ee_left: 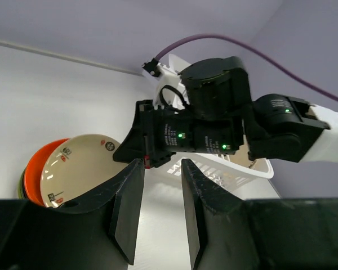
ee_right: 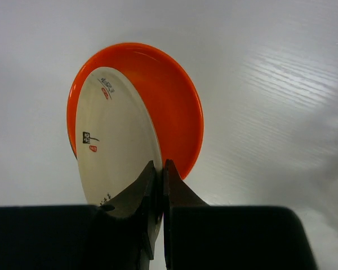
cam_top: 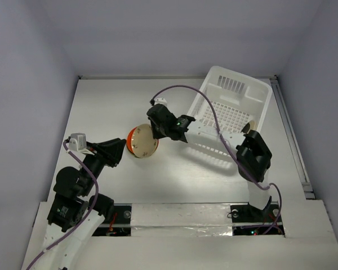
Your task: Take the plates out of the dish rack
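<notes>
Stacking step, with the right gripper (ee_right: 159, 166) pinching the rim of the cream plate (ee_right: 115, 140), tilted over the orange plate (ee_right: 177, 101) left of the dish rack (cam_top: 231, 107) (left gripper (ee_left: 161, 167) agape, empty): calls next for lowering flat, then releasing.

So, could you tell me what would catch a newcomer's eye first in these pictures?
Probably the right gripper pinching the rim of a cream plate, just over an orange-red plate near the middle of the table. Then the white dish rack at the far right, and the left gripper open beside the plates.
</notes>
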{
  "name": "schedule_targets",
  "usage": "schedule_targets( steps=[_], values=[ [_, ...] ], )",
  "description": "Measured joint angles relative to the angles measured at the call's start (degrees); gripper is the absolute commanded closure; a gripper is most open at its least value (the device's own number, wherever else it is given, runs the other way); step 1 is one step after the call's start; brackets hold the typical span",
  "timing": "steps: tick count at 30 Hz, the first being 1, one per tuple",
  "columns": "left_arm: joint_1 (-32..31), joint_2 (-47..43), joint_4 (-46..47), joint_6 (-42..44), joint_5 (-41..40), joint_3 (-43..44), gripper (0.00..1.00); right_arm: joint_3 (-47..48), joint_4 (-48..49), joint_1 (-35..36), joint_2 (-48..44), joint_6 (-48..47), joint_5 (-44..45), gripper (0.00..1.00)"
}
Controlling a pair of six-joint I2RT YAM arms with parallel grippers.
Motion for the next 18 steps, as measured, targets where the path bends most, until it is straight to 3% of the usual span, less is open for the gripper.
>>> schedule_targets(
  steps=[7,10,12,17,18],
  values=[
    [0.00,0.00,0.00,0.00,0.02,0.00,0.71,0.85,2.38,-0.83,2.16,3.52,-2.60,0.96],
    [0.00,0.00,0.00,0.00,0.04,0.00,0.71,0.61,3.87,-0.94,2.40,5.22,-4.02,0.82],
    [0.00,0.00,0.00,0.00,0.04,0.00,0.71,-0.26,4.92,-0.92,2.51,6.27,-4.96,0.66],
    [0.00,0.00,0.00,0.00,0.17,0.00,0.71,-2.54,4.42,-0.92,2.60,7.10,-4.39,0.37],
    [0.00,-0.02,0.00,0.00,0.20,0.00,0.71,-2.89,4.33,-0.92,2.43,7.08,-4.11,0.36]
  ],
)
